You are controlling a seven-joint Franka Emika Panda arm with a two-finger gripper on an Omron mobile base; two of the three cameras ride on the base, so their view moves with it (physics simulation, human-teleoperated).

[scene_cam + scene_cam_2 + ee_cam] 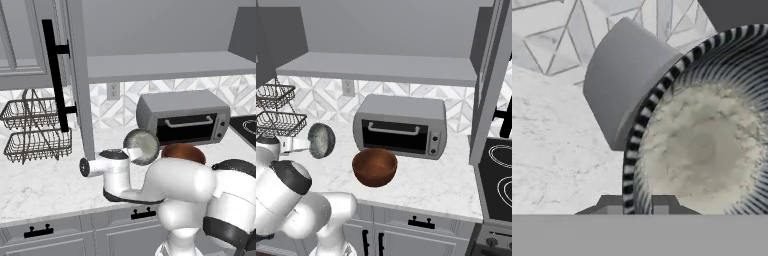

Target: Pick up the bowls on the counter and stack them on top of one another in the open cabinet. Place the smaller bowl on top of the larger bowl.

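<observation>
1. The smaller bowl (141, 146) hangs clear above the tabletop (45, 185), tipped on its side; the claw (637, 206) is closed on its rim, one tip on either side of the striped edge; in the hand view its pale speckled inside (704, 147) faces the camera.
2. The larger bowl (374, 167) sits upright on the tabletop, just in front of the toaster oven (401, 126) and to the right of the held bowl in the right base view; the two bowls are apart.
3. The open cabinet (376, 67) is overhead; its flat grey shelf runs above the toaster oven, and its door (30, 45) with the long black bar handle (55, 75) stands swung out at the left.
4. The tabletop is white marble-look with faint veining, over grey drawers with black handles (38, 231); a patterned tile wall (331, 102) with an outlet (113, 91) backs it.
5. A two-tier wire basket (32, 130) stands at the left; a black cooktop (498, 175) lies at the right.
</observation>
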